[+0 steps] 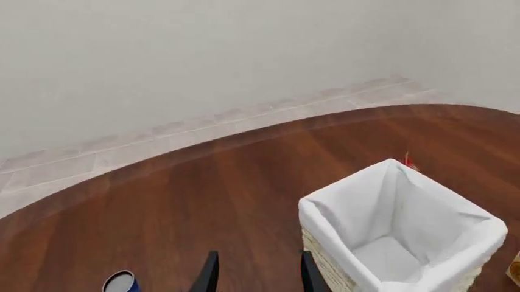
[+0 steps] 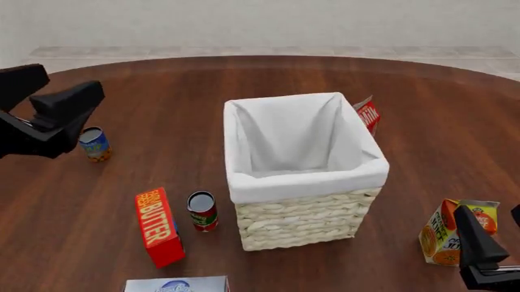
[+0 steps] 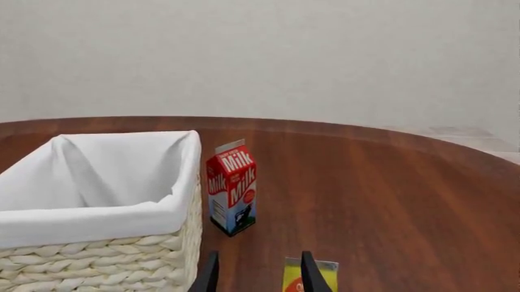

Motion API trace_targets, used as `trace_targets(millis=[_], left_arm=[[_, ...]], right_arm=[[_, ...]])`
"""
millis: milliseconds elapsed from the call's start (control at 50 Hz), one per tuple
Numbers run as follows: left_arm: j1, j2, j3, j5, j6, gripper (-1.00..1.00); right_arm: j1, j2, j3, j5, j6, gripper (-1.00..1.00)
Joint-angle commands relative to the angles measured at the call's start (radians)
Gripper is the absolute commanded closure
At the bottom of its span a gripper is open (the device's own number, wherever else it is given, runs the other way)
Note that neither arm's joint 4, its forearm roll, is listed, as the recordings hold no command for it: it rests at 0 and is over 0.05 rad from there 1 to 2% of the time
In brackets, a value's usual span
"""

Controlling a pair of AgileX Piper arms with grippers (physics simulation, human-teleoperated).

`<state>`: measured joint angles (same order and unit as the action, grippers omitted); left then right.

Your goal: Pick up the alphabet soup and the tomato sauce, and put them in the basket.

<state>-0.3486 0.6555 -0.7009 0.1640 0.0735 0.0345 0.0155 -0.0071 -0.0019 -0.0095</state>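
On the round dark-wood table [image 2: 268, 79] the tall square cream wicker basket with white cloth lining [image 2: 302, 210] stands near centre, upright, nothing visible inside. Just beside its near-left corner stands the small red-and-green tomato sauce can [image 2: 202, 211], upright, flanked on its other side by a red butter box [image 2: 158, 226] — the can sits between box and basket. Alphabet soup can, blue over orange, grey top [image 2: 95, 144], stands well apart at far left, close to the left gripper [image 1: 254, 274], whose fingers are spread and hold nothing. A red milk carton [image 3: 232, 196] stands behind the basket's far-right corner. Right gripper [image 3: 258, 274] — fingers spread, nothing held — hovers over an orange juice carton [image 2: 447, 233]. A pale box [image 2: 177, 284] lies at the near edge.
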Motion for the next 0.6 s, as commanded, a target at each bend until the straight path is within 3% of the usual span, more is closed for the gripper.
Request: trace_targets(millis=[20, 320, 600], left_arm=[[-0.1, 0.082, -0.058, 0.062, 0.038, -1.0], [-0.122, 0.168, -0.147, 0.141, 0.073, -1.0], [-0.216, 0.245, -0.23, 0.298, 0.099, -1.0]], right_arm=[[-0.001, 0.015, 0.0, -0.014, -0.002, -1.0], [0.0, -0.003, 0.001, 0.004, -0.003, -1.0], [0.001, 0.029, 0.003, -0.028, -0.007, -1.0]])
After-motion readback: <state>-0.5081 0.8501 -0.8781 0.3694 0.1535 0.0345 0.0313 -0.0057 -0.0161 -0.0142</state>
